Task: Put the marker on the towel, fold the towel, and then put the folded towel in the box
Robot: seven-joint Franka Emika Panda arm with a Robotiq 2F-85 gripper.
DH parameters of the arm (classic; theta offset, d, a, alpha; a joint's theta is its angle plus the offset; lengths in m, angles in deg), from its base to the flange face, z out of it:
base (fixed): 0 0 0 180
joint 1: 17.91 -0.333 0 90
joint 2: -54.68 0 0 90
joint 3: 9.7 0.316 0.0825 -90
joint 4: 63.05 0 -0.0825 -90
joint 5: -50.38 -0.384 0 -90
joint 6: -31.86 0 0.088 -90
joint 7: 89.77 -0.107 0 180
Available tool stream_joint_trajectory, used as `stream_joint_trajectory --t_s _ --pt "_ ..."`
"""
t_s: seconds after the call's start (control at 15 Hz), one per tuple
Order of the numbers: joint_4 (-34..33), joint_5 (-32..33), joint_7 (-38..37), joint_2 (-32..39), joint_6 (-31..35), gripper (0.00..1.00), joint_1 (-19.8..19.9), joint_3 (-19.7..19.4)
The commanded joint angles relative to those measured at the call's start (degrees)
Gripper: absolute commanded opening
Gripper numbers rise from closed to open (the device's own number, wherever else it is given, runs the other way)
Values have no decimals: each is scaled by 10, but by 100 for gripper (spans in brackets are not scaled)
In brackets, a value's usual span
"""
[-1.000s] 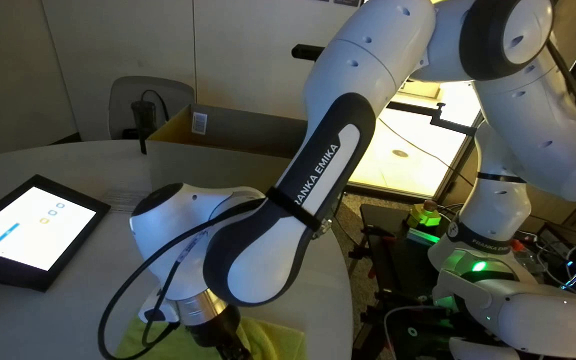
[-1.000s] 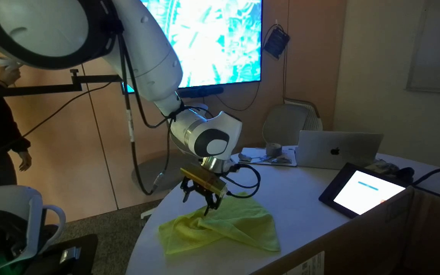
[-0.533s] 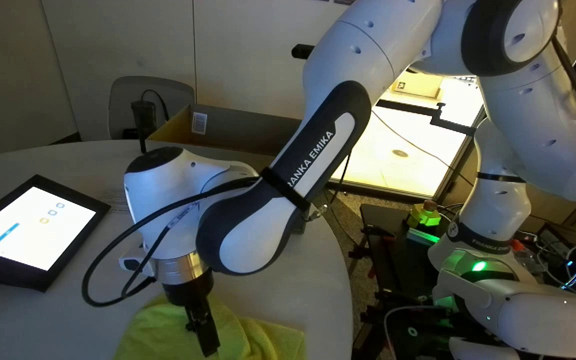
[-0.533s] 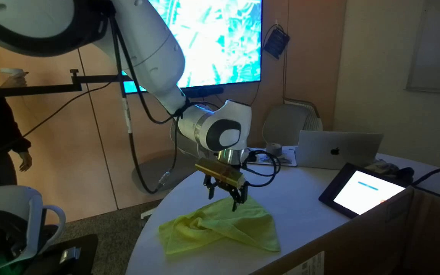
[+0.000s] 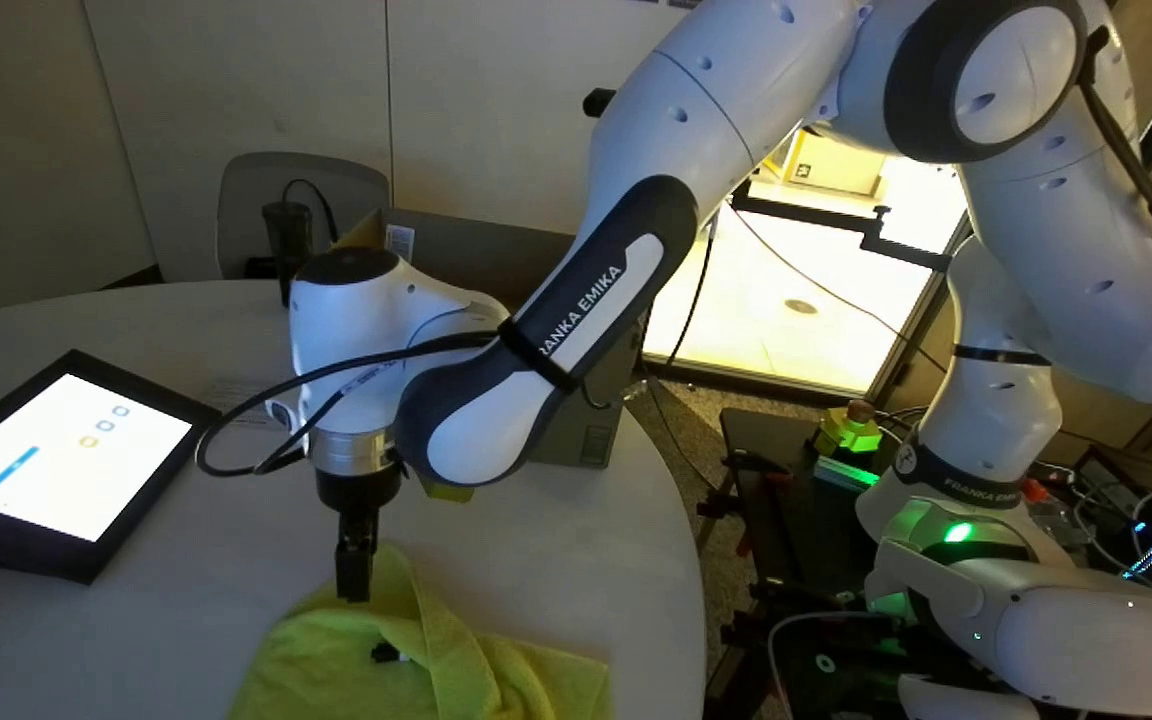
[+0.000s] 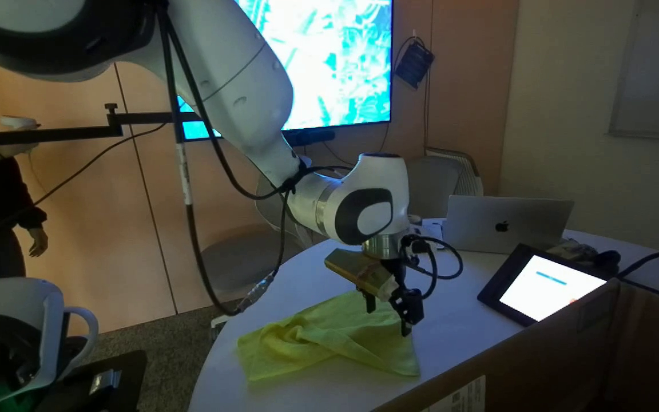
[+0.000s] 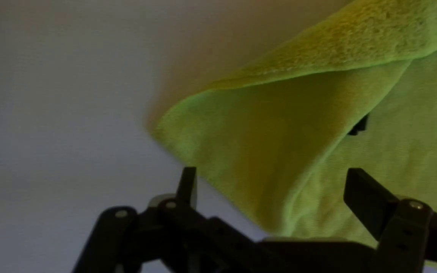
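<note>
The yellow-green towel [image 5: 306,665] lies rumpled on the table, with part of it folded over; it also shows in an exterior view [image 6: 329,343] and in the wrist view [image 7: 241,132]. The dark marker [image 5: 388,652] lies on the towel, partly under a fold; only a small black end shows in the wrist view [image 7: 359,126]. The brown cardboard box [image 5: 486,250] stands on the table, partly behind the arm; its near wall shows in an exterior view [image 6: 541,360]. My gripper [image 7: 272,172] is open and empty above a towel corner, in both exterior views [image 5: 354,592] [image 6: 388,321].
A dark-framed tablet [image 5: 76,455] lies on the table, also in an exterior view [image 6: 547,289]. A laptop [image 6: 507,226] and cables stand behind it. The round table's edge [image 5: 691,560] runs beside the towel. A white headset [image 5: 1096,635] is near the robot base.
My gripper has moved across the towel to its corner nearer the box and has turned to point straight down. The marker's dark end has come into sight. The towel looks unmoved.
</note>
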Motion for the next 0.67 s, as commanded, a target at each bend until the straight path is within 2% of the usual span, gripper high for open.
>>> stream_joint_trajectory --t_s 0.0,0.6 --pt "2 11 -69 7 25 100 -12 -31" --pt "-5 -4 -106 49 1 100 0 -32"
